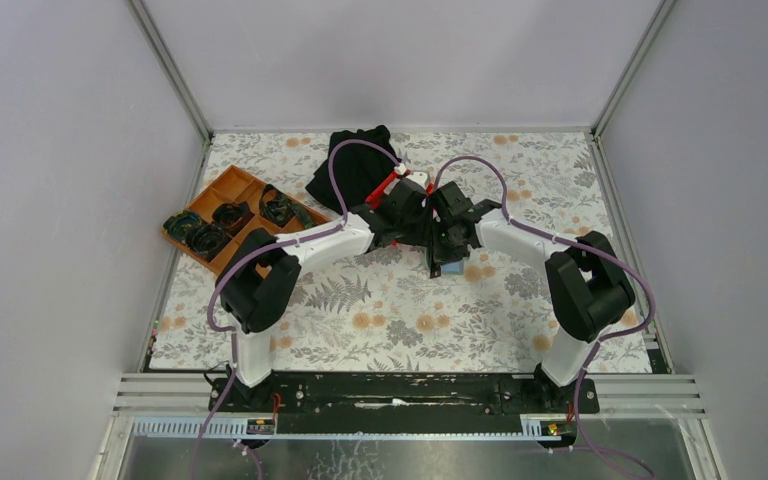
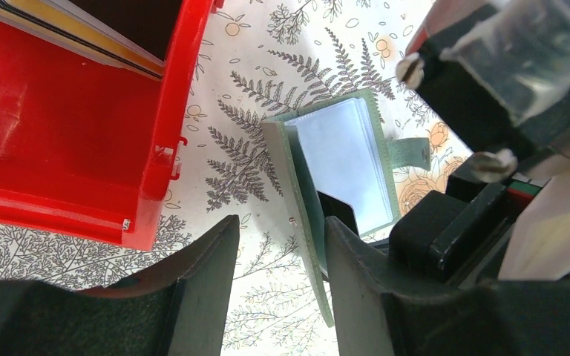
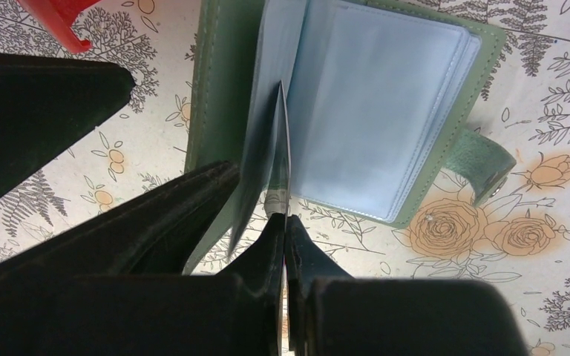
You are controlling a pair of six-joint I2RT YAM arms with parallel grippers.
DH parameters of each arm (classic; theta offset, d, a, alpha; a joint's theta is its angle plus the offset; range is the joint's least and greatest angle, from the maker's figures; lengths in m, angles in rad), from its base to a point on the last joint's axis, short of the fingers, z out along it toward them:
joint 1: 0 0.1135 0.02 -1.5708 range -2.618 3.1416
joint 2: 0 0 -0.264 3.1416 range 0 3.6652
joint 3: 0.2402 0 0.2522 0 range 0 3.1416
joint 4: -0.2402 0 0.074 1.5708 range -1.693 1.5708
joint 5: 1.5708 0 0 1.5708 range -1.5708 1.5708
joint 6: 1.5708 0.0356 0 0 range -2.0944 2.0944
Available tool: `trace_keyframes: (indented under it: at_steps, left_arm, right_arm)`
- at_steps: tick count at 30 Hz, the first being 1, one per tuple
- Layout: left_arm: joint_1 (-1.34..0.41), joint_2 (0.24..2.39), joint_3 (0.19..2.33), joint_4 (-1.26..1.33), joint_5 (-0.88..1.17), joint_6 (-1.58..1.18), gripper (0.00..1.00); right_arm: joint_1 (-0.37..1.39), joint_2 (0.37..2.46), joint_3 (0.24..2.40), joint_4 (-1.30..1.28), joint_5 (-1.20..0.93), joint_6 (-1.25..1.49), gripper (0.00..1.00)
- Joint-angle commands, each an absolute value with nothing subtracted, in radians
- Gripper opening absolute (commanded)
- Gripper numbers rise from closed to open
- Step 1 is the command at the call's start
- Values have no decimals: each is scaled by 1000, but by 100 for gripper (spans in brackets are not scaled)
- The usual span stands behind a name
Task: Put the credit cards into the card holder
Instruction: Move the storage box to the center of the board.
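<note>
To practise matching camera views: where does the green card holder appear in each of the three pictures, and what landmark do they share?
Top external: the card holder is at centre, a small bluish patch, mostly hidden.
Left wrist: centre, lying open, right of the red bin.
Right wrist: upper centre, lying open.
Shared landmark: the red bin, only a red sliver in the other two views.

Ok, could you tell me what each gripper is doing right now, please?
Left gripper: open, by the card holder's cover.
Right gripper: shut on a credit card.
</note>
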State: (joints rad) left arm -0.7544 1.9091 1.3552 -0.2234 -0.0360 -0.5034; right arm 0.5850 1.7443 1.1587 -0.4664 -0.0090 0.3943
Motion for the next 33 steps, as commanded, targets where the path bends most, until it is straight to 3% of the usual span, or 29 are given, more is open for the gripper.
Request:
trace_keyframes:
  at_steps: [1,33]
  left_arm:
    - [-811,1900,1337,-184,21,-500,54]
    - [-812,1854,1335,-152,-39,-552,56]
  right_arm:
    - [606,1701,1225,-432,-10,367,0]
    - [606,1647,1259,-486,5,358,0]
